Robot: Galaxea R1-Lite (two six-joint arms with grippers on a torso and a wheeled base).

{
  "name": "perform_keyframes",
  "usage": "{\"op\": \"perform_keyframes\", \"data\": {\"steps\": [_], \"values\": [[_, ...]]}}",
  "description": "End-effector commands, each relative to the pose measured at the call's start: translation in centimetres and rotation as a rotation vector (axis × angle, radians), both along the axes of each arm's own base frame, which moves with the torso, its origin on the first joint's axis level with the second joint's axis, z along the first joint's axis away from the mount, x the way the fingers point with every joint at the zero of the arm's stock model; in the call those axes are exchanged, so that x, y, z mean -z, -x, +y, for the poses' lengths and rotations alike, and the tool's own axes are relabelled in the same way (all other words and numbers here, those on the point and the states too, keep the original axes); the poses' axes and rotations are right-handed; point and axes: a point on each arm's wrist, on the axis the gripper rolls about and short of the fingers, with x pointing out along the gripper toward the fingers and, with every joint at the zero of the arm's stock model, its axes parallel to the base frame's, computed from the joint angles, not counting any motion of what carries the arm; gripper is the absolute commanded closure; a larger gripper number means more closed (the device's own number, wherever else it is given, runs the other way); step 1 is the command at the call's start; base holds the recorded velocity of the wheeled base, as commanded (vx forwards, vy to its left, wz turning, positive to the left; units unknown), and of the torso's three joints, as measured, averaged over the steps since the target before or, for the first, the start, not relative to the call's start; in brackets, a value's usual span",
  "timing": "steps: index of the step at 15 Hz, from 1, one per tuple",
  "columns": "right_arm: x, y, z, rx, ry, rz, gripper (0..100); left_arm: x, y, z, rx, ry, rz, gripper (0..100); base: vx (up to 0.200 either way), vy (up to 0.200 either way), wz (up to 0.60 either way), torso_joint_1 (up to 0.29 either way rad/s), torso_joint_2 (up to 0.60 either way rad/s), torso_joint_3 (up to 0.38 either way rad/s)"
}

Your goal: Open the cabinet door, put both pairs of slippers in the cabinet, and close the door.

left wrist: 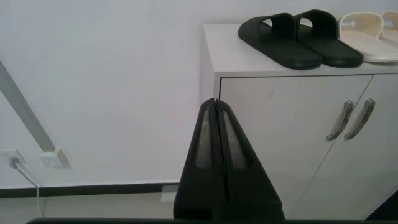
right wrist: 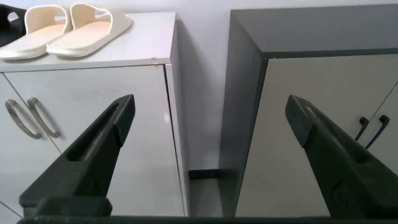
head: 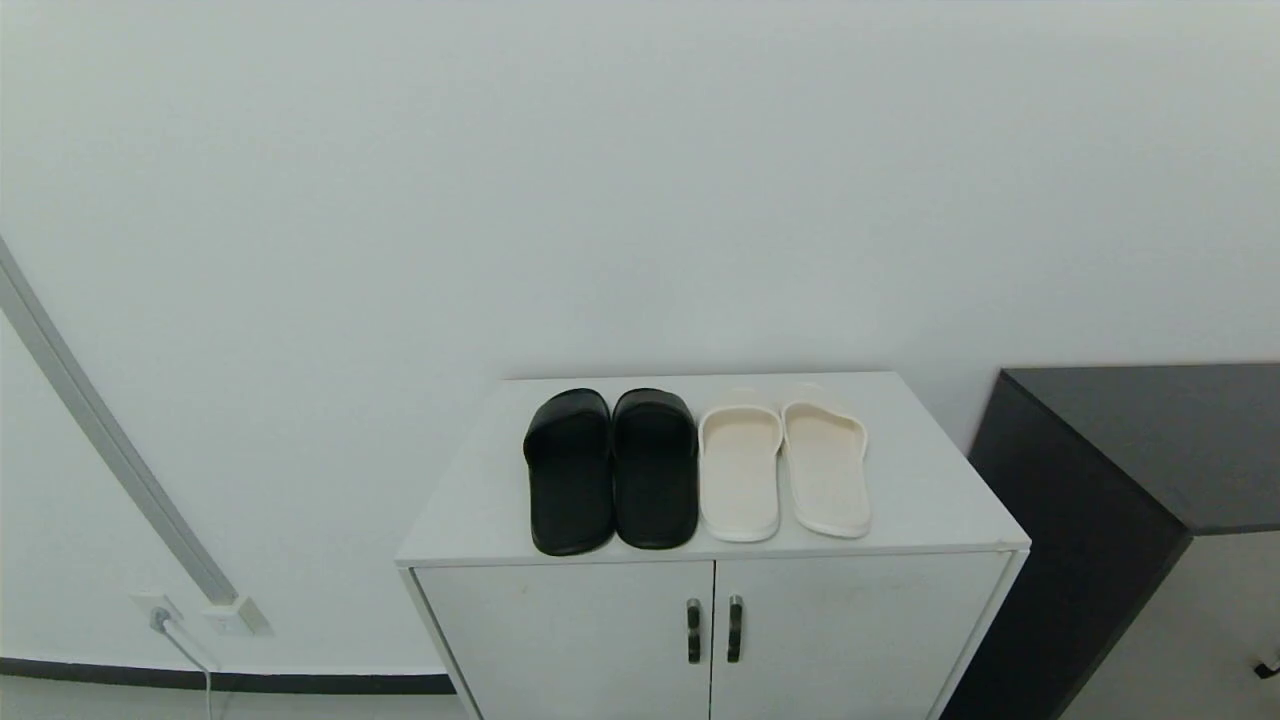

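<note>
A white two-door cabinet (head: 560, 630) stands against the wall with both doors shut and two dark vertical handles (head: 712, 629) at the middle. On its top lie a black pair of slippers (head: 610, 468) and a cream pair of slippers (head: 783, 470), side by side. My left gripper (left wrist: 215, 104) is shut with nothing in it, held off the cabinet's left front corner, below the black slippers (left wrist: 301, 40). My right gripper (right wrist: 211, 112) is open and empty, facing the gap between the cabinet's right side (right wrist: 177, 124) and the dark cabinet; the cream slippers (right wrist: 65, 28) lie above the handles (right wrist: 31, 118).
A dark cabinet (head: 1120, 520) stands close on the right, leaving a narrow gap. A wall socket with a cable (head: 160, 615) and a slanted cable duct (head: 100, 425) are on the left wall. Floor space lies left of the white cabinet.
</note>
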Motion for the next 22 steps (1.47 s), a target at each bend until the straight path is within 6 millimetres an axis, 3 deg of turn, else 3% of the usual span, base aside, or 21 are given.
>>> {"op": "perform_keyframes", "data": {"steps": [1,4,5,6,7,8,10,11,16,19,22], "values": [[0.0,0.0,0.0,0.0,0.001,-0.001,0,0.0,0.0,0.0,0.0,0.0,0.002,100,0.0,0.0,0.0,0.0,0.0,0.0],[-0.2,-0.1,0.1,-0.026,0.044,0.007,0,0.0,0.0,0.0,0.0,-0.001,0.002,100,0.0,0.0,0.0,0.0,0.0,0.0],[-1.8,0.1,0.1,-0.03,0.023,-0.025,0,0.0,0.0,0.0,0.001,-0.001,0.0,100,0.0,0.0,0.0,0.0,0.0,0.0],[-5.3,0.6,0.1,-0.036,-0.063,-0.071,0,0.0,0.0,0.0,0.001,-0.001,0.0,100,0.0,0.0,0.0,0.0,0.0,0.0],[-6.4,0.3,0.1,-0.035,-0.091,-0.027,0,0.0,0.0,0.0,0.001,-0.001,0.002,100,0.0,0.0,0.0,0.0,0.0,0.0],[-4.6,-1.5,0.1,-0.049,0.0,0.202,0,0.0,0.0,0.0,0.0,-0.003,0.002,100,0.0,0.0,0.0,0.0,0.0,0.0],[-3.2,-2.8,0.2,-0.12,0.013,0.268,0,0.0,0.0,0.0,0.001,-0.001,0.002,100,0.0,0.0,0.0,0.0,0.0,0.0],[-3.3,-3.4,0.3,-0.144,0.003,0.29,0,0.0,0.0,0.0,0.001,-0.001,0.002,100,0.0,0.0,0.0,0.0,0.0,0.0],[-6.2,-10.3,1.5,-0.282,-0.041,0.424,0,0.0,0.0,0.0,0.006,-0.003,0.0,100,0.0,0.0,0.0,0.0,0.0,0.0],[-7.4,-14.8,4.0,-0.323,-0.056,0.421,0,0.0,0.0,0.0,0.007,-0.001,0.0,100,0.0,0.0,0.0,0.0,0.0,0.0],[-8.6,-17.0,9.2,-0.354,-0.09,0.427,0,0.0,0.0,0.0,0.007,-0.003,0.0,100,0.0,0.0,0.0,0.0,0.0,0.0]]}}
